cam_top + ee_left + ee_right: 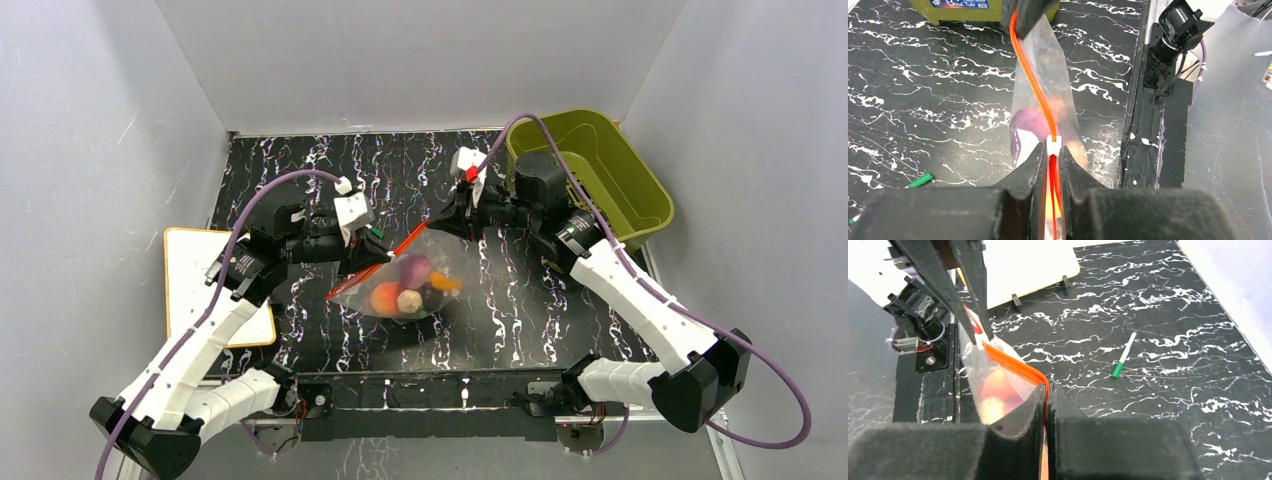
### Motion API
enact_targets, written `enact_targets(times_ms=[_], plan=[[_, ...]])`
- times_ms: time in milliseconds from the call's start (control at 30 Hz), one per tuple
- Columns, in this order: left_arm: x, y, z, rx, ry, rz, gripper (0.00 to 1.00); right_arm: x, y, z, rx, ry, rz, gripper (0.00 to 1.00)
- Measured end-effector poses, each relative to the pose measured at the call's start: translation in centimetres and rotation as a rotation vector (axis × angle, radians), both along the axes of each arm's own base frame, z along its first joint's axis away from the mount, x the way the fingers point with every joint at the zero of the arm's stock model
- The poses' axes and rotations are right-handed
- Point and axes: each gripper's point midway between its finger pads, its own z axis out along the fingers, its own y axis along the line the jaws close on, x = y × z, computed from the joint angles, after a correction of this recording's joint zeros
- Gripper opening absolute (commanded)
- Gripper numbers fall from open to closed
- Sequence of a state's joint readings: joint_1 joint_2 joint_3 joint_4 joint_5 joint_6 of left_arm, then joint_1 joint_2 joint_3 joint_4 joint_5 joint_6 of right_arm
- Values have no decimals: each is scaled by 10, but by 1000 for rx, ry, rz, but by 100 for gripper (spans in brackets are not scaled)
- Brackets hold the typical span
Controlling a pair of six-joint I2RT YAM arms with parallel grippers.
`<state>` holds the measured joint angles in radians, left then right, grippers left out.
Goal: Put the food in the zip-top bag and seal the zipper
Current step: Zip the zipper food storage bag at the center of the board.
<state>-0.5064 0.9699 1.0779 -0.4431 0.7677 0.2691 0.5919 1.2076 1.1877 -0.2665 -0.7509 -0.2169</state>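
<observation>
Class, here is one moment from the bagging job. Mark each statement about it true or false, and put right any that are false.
1. The food sits inside the zip-top bag. True.
2. Only the right gripper holds the zipper. False: the left gripper is shut on it too, one gripper towards each end of the strip.
3. The pen lies inside the bag. False: it lies on the table, outside the bag.
4. The white slider sits right at the left gripper's fingertips. True.
</observation>
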Motion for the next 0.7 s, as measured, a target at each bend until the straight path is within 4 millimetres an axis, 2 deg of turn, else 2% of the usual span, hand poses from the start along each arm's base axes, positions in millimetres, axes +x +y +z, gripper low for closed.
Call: enact_targets(times_ms=[400, 567, 700], plan=[[-18, 16, 4, 33, -8, 20, 0, 31, -37, 12, 6, -4, -233, 0], [-24, 21, 3, 45, 5, 31, 0, 44, -52, 2, -22, 37, -344, 0], [-29, 24, -2, 60, 30, 34, 0, 50, -71, -7, -33, 69, -445, 0]])
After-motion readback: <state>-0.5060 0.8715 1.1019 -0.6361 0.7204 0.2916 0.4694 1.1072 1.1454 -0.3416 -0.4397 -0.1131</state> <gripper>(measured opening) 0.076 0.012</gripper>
